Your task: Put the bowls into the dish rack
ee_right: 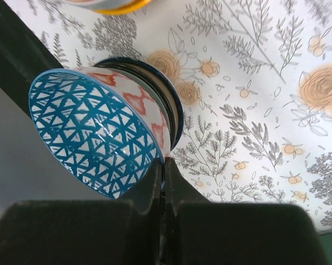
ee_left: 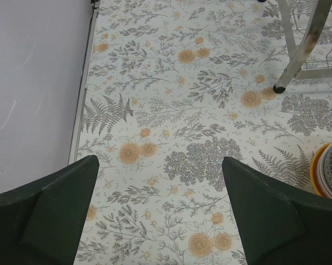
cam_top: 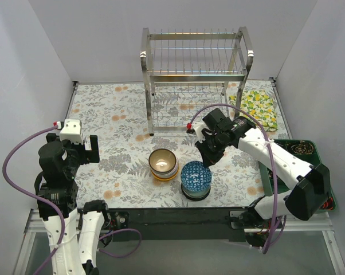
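The right gripper [ee_right: 164, 168] is clamping the rim of the blue-patterned round ceramic bowl [ee_right: 94, 132], which is topping a stack [ee_right: 174, 105] near the floral tablecloth's [cam_top: 121, 114] 6 o'clock edge. The left gripper [ee_left: 160, 215] is hanging spread wide over bare cloth. The shiny steel wire dish rack [cam_top: 195, 73] is standing at 12 o'clock.

The top camera sits above and behind the arms and looks down on the whole counter [cam_top: 115, 114], with the rack [cam_top: 195, 74] at the far side. The left wrist camera looks down at the counter from rather near, with its own jaws at the bottom edge. It shares one rack foot and the rim of the bowl stack [ee_left: 328, 176] with the top view. The right wrist camera looks along its jaws, very near the blue bowl [ee_right: 94, 132], which the top view also shows.
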